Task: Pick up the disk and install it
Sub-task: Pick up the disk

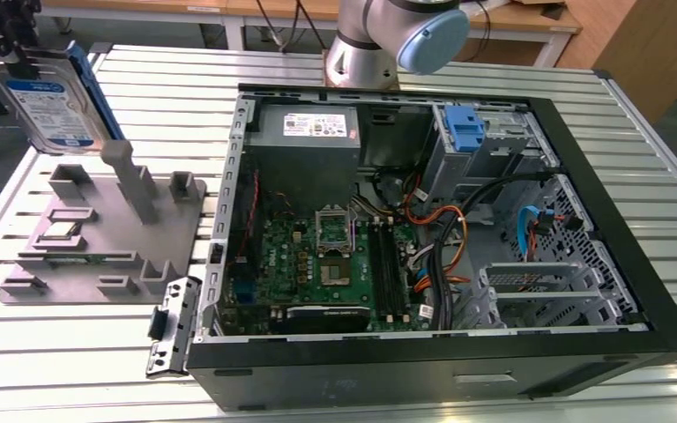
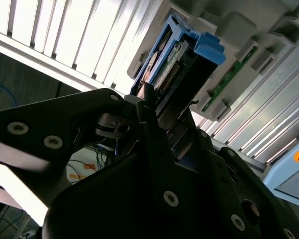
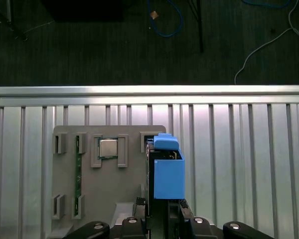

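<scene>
Slatted metal table (image 1: 103,370), spreading out below the gripper (image 3: 163,206). Carries a grey parts holder (image 1: 92,238) almost straight under the gripper, flat on the slats, with upright posts and pockets rising from it. Bears an open black computer case (image 1: 433,370) well aside from the gripper, toward the exterior view's right, lying on its side with the inside facing up. Has a black slotted bracket (image 1: 168,326) on the slats, just beside the case's corner, between holder and case. Holds the arm's base (image 1: 356,62) beyond the case. Ends at a bright edge rail (image 3: 149,90) past the holder, with dark floor (image 3: 89,45) below.
</scene>
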You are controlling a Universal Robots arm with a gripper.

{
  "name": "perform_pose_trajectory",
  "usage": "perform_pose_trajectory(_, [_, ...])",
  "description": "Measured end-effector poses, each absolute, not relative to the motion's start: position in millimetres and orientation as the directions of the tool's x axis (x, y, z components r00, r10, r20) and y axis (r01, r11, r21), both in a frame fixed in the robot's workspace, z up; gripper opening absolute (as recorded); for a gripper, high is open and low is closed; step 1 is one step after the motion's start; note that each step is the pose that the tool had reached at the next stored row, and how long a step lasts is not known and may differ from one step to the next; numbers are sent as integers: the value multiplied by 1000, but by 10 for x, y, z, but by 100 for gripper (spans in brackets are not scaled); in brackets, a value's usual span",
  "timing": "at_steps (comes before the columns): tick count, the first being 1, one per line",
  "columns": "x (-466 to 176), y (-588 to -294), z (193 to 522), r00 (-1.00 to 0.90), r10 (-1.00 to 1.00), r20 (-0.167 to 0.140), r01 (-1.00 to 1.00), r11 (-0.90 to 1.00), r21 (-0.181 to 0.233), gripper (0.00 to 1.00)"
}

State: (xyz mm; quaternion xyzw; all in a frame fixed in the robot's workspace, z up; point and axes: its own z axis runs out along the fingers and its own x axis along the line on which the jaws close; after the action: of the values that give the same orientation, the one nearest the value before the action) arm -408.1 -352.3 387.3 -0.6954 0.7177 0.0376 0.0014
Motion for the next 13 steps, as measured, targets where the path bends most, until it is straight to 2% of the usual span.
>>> perform_pose_trajectory(13, [-4082, -3523, 3916, -33, -998, -54, -998, 30, 52, 35])
